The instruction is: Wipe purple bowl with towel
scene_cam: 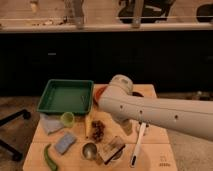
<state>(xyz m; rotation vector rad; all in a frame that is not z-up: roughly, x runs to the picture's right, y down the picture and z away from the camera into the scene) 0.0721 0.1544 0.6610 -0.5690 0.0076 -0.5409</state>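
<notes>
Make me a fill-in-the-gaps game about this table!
The tray is ___.
The white arm hides part of the pincer and part of the ___ bowl.
The grey towel lies just in front of the ___.
Missing words: green, orange, tray.

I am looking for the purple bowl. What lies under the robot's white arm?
Only the left edge of the orange bowl shows beside the arm. The arm covers the rest and the table below, so only an edge of the purple bowl is visible. The claw is partly out of sight too.
</notes>
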